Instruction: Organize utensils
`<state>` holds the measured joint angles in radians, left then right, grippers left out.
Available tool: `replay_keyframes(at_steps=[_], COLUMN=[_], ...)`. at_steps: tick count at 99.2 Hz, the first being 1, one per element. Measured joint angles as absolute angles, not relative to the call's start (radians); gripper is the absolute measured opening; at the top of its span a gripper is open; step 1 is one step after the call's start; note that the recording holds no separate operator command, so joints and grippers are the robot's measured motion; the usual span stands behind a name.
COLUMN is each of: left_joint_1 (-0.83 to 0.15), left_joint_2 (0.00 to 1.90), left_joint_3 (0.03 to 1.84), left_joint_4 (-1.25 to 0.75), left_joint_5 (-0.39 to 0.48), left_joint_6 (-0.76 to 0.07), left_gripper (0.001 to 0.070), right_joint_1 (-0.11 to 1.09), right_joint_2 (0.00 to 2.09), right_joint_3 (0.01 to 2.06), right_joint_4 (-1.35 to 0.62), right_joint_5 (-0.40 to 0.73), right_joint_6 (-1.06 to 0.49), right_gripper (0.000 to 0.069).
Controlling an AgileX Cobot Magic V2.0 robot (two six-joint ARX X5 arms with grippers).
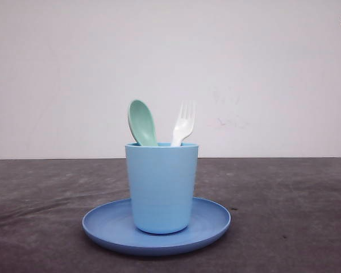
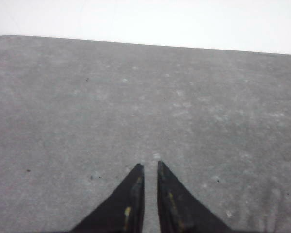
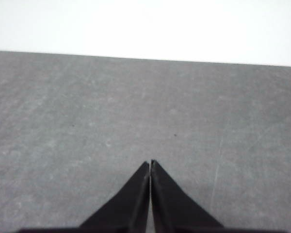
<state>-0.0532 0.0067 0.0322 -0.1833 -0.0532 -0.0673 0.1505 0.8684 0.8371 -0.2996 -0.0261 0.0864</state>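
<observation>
Standing: spoon (image 1: 142, 122) and fork (image 1: 183, 123) upright in cup (image 1: 161, 187), on plate (image 1: 214, 222), mid-counter (image 1: 295, 205).
Left gripper (image 2: 151, 167): nearly closed, slim gap, empty.
Right gripper (image 3: 150, 163): tips touching, empty.
Step advice: task looks complete; keep arms clear of cup.
Views: front shows utensils; wrists show bare counter.

The left tool (image 2: 150, 167) has its fingers nearly together, and the right tool (image 3: 150, 164) is closed, both empty.
</observation>
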Motion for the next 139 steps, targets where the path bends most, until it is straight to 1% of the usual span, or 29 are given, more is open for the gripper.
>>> replay_keyframes(at_steps=[51, 68, 79, 94, 120, 133, 139], left_joint_1=[-0.053, -0.053, -0.053, -0.053, -0.053, -0.053, -0.053], left_joint_2=[0.005, 0.005, 0.005, 0.005, 0.005, 0.005, 0.005], left_joint_3=[0.032, 0.032, 0.032, 0.032, 0.032, 0.032, 0.032], left_joint_4=[-0.183, -0.183, -0.183, -0.183, -0.183, -0.183, -0.183], left_joint_5=[-0.053, -0.053, -0.053, -0.053, -0.053, -0.053, -0.053], left_joint_6=[-0.067, -0.067, -0.067, -0.067, -0.067, -0.067, -0.068], left_gripper=[0.0024, 0.0024, 0.0024, 0.0024, 0.0024, 0.0024, 0.0024], right_joint_1=[0.150, 0.143, 0.126, 0.096, 0.089, 0.089, 0.089], right_joint_2=[0.868, 0.843, 0.725, 0.527, 0.150, 0.019, 0.000], right_joint_3=[0.837, 0.830, 0.750, 0.545, 0.182, 0.081, 0.049], right_joint_4=[-0.221, -0.242, -0.311, -0.300, -0.296, -0.294, -0.271], right_joint_5=[-0.026, -0.023, -0.023, -0.022, -0.022, -0.022, -0.022], right_joint_6=[0.086, 0.081, 0.066, 0.060, 0.062, 0.070, 0.080], right_gripper=[0.0004, 0.0004, 0.0004, 0.0004, 0.0004, 0.0004, 0.0004])
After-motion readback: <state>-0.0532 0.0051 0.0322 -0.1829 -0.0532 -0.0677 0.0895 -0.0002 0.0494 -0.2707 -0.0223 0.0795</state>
